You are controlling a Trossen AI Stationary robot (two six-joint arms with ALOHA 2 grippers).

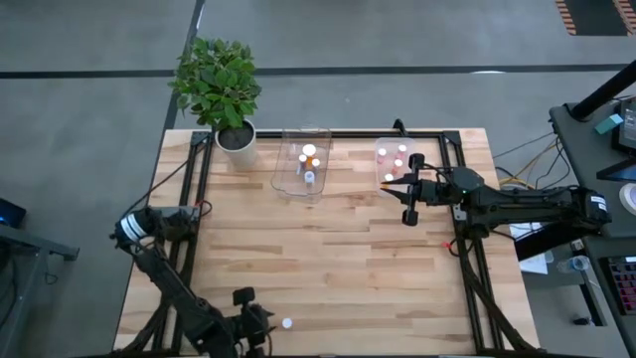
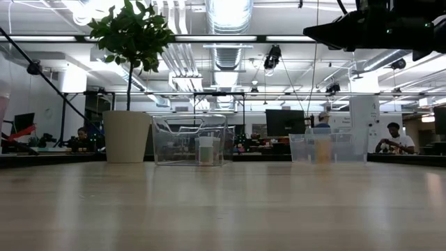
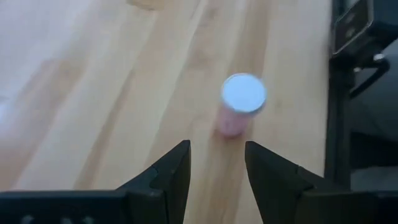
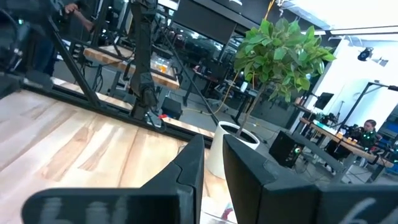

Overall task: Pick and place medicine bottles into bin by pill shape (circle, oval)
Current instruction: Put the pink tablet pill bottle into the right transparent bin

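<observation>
One medicine bottle (image 3: 239, 102), with a white top and a pinkish body, stands upright on its base on the wooden table near the near edge (image 1: 287, 323). My left gripper (image 3: 216, 165) hovers just short of it, open, with nothing between its fingers (image 1: 264, 321). Other medicine bottles stand in two clear bins at the far side: the left bin (image 1: 303, 164) and the right bin (image 1: 395, 159). My right gripper (image 1: 396, 185) hangs beside the right bin, raised off the table, shut and holding nothing (image 4: 214, 149).
A potted plant (image 1: 234, 134) stands at the far left corner, next to the left bin. Black frame rails (image 1: 467, 249) run along the table's sides. In the low view the bins (image 2: 189, 139) and the pot (image 2: 127, 136) line the far edge; people sit in the room beyond.
</observation>
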